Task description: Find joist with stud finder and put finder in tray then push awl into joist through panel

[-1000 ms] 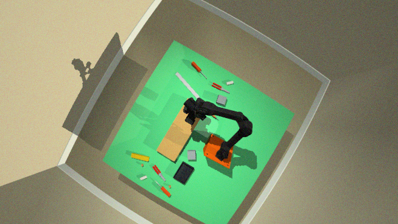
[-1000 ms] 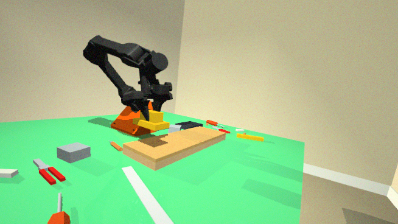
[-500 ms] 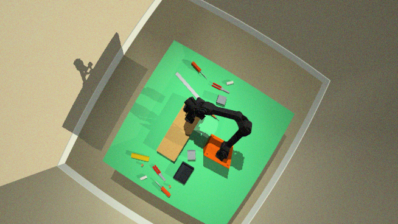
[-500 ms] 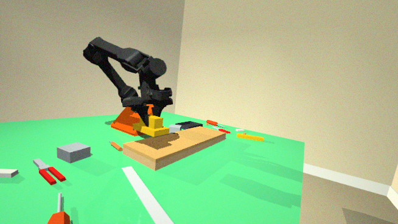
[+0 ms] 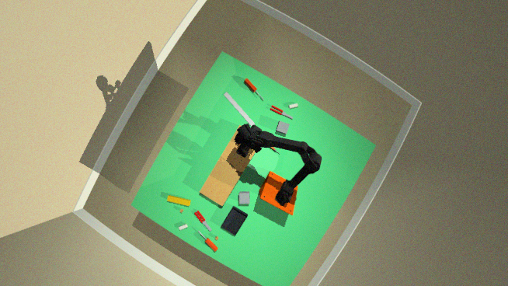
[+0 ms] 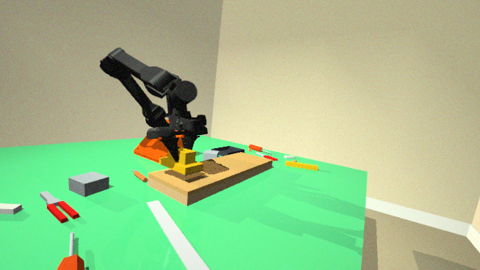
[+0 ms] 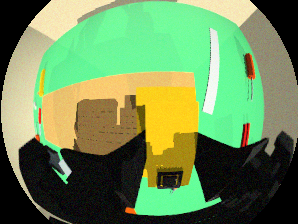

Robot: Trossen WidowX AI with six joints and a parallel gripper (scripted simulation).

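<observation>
My gripper (image 6: 179, 155) (image 7: 167, 132) is shut on the yellow stud finder (image 6: 188, 168) (image 7: 167, 112). It holds it low over the end of the wooden floor panel (image 5: 217, 187) (image 6: 240, 165) (image 7: 60, 110) nearest the white strip. A shadow shows beneath the stud finder, which appears slightly above the surface. In the top view the arm hides the stud finder. The awl (image 5: 273, 149) (image 6: 140, 176), with its orange handle, lies on the green mat beside the panel, partly under the arm in the top view. The dark tray (image 5: 234, 221) (image 6: 231, 150) is empty. No hole is discernible in the visible panel.
A white strip (image 5: 238, 108) (image 6: 176, 232) (image 7: 214, 70) lies off the panel's near end. One grey block (image 5: 283, 127) (image 6: 88, 184) is near the awl; another (image 5: 244, 198) is between panel and tray. A yellow bar (image 5: 179, 200) (image 6: 302, 166), pliers (image 5: 200, 217) and screwdrivers (image 5: 210, 244) lie around.
</observation>
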